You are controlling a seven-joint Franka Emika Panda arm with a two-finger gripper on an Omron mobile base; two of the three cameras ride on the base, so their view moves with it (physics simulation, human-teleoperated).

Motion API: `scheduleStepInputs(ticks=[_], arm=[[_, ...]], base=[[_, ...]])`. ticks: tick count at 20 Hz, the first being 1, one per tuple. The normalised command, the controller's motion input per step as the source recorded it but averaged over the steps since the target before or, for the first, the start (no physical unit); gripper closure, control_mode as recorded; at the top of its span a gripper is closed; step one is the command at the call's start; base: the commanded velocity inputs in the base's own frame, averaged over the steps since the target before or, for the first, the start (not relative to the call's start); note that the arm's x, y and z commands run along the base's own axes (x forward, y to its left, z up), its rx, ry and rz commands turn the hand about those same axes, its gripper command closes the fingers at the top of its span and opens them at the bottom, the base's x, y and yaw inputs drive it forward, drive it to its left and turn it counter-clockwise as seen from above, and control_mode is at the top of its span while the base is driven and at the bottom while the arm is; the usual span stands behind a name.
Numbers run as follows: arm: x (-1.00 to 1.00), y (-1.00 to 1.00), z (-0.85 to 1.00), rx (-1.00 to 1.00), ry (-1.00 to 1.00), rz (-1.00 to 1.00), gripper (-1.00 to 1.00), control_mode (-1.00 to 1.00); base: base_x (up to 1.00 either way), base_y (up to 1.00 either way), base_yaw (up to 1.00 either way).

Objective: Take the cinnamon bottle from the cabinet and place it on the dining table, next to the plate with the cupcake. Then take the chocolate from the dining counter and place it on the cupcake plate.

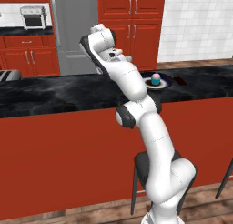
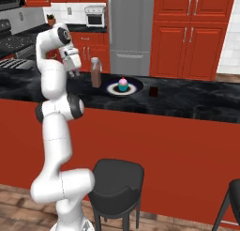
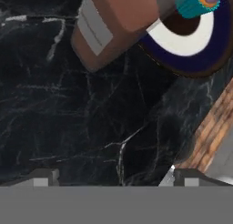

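Note:
The cinnamon bottle (image 2: 96, 73) stands upright on the black marble dining table (image 2: 187, 101), just left of the dark-rimmed white plate (image 2: 112, 88) that holds the teal-wrapped cupcake (image 2: 123, 84). A small dark chocolate (image 2: 153, 91) lies on the table right of the plate. My gripper (image 2: 75, 74) hangs open a little left of the bottle, apart from it, holding nothing. In the hand view the bottle (image 3: 118, 22), plate (image 3: 191, 45) and cupcake (image 3: 193, 3) lie ahead of the spread fingertips (image 3: 43, 177). The left base view shows the plate (image 1: 167, 83), cupcake (image 1: 155, 78) and chocolate (image 1: 180, 81).
A black stool (image 2: 115, 178) stands in front of the table's red panel (image 2: 164, 150). Behind the table are a grey fridge (image 2: 129, 28) and red cabinets (image 2: 192, 33). A toaster (image 1: 9, 75) sits at the far left. The wooden floor (image 3: 214, 127) shows past the table's far edge.

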Motion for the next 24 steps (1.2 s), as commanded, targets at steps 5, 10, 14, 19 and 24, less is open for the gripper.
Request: scheduleStepInputs(ticks=[5, 10, 14, 19, 24], arm=[[-0.81, -0.21, 0.04, 0.21, -0.15, 0.26, -1.0, -1.0], [-0.77, -0.46, 0.0, 0.17, -0.21, 0.24, -1.0, -1.0], [-0.82, -0.44, -0.04, 0.15, -0.28, 0.16, -1.0, -1.0], [-0.86, -0.38, -0.19, 0.18, -0.34, 0.09, -1.0, -1.0], [-0.93, -0.24, -0.27, 0.23, -0.42, 0.01, -1.0, -1.0]], base=[[0.0, 0.0, 0.0], [0.0, 0.0, 0.0], [0.0, 0.0, 0.0], [0.0, 0.0, 0.0], [0.0, 0.0, 0.0]])
